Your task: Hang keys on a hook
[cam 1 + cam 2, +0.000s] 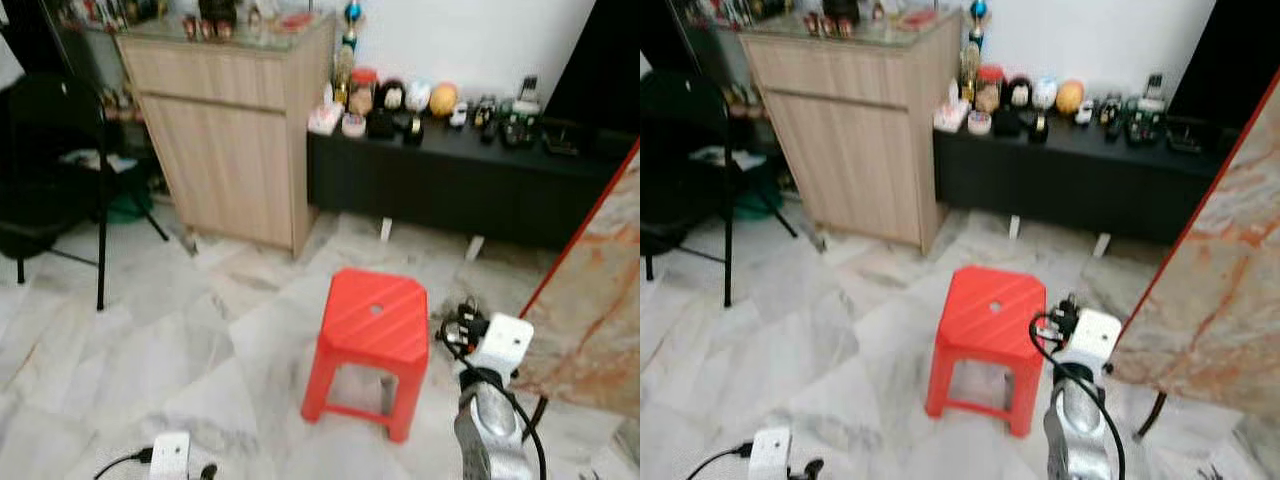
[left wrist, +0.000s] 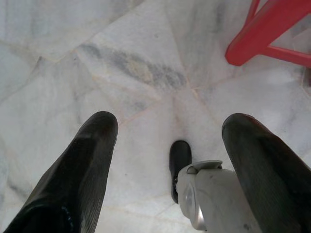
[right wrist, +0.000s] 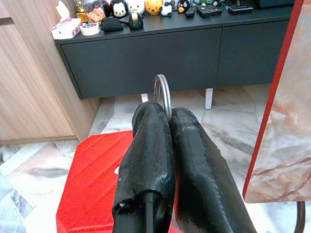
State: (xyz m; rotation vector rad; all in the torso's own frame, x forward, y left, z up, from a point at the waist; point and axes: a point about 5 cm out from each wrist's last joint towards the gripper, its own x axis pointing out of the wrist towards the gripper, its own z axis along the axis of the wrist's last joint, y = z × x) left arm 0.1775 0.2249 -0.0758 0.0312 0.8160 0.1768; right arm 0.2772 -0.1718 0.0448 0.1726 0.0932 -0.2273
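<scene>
My right end effector (image 3: pixel 165 114) is clamped on the key ring (image 3: pixel 162 94) above the stool (image 1: pixel 373 320); my left end effector (image 2: pixel 165 128) hangs apart over the floor (image 2: pixel 97 58).

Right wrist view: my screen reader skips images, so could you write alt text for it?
The right tool is shut on a metal key ring that sticks up between its black fingertips, above a red stool. Beyond stands a low black cabinet topped with figurines.

Red plastic stool (image 1: pixel 371 330) on marble floor (image 1: pixel 150 340), wooden cabinet (image 1: pixel 225 140), black sideboard (image 1: pixel 450 190)
</scene>
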